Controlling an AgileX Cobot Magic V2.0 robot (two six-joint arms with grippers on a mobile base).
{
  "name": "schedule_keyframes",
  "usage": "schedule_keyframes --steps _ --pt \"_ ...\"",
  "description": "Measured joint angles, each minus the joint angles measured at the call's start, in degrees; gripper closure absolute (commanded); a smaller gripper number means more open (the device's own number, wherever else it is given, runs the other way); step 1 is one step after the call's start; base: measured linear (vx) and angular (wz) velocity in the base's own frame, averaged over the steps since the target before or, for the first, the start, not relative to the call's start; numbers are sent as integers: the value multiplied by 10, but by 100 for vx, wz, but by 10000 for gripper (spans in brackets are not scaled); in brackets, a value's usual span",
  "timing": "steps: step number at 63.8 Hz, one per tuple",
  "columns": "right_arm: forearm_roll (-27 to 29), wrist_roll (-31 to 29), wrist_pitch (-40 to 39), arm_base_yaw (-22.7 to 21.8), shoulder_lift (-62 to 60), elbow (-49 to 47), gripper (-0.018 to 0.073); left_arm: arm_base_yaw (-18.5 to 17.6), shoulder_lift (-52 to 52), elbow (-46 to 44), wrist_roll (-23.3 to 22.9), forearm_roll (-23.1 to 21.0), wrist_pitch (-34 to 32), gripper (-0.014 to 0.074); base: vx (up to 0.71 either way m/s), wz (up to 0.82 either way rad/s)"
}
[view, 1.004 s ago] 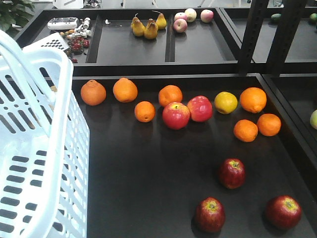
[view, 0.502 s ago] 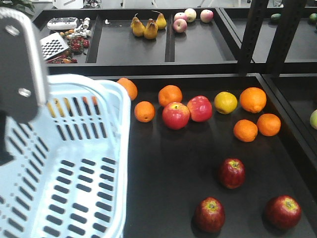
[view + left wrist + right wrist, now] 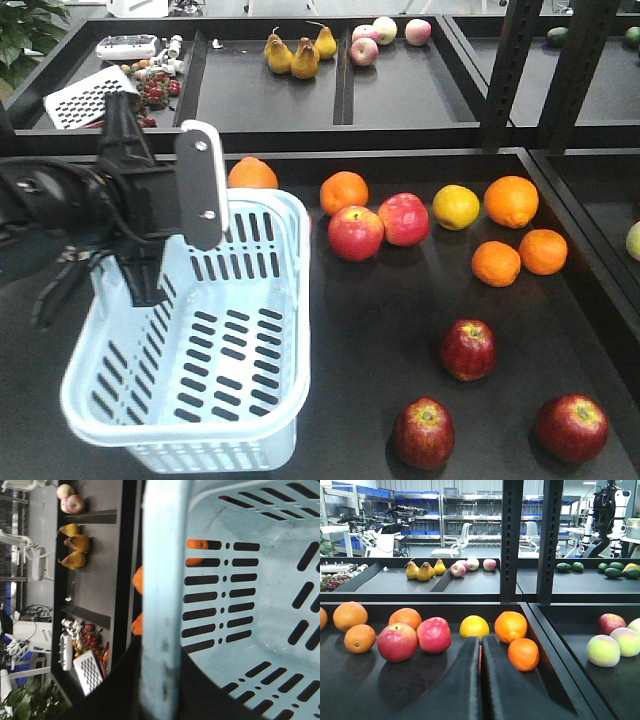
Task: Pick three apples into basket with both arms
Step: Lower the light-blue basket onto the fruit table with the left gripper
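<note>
Dark tray [image 3: 350, 300], apples [image 3: 468, 350]: front view & right wrist view

Front view: left arm [image 3: 60, 205] runs off the left edge & covers the back-left corner of the basket [image 3: 300, 300]; an orange [image 3: 252, 172] behind the far rim shows its top only. Pale fruit [image 3: 634, 240] cut by the right edge, kind unclear. Left wrist view: basket rim blurred, cut top & btm; left gripper [image 3: 160, 660] is just dark blurs either side of it; two oranges [image 3: 138, 580] [image 3: 137, 625] half hidden behind it. Right wrist view: right gripper [image 3: 481, 639] cut by the btm edge; an orange [image 3: 321, 618] clipped at left.
</note>
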Motion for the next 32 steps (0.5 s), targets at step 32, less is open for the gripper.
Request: schedule_keyframes --steps 32 --pt "0 0 0 0 0 0 568 63 165 2 0 9 -142 603 0 0"
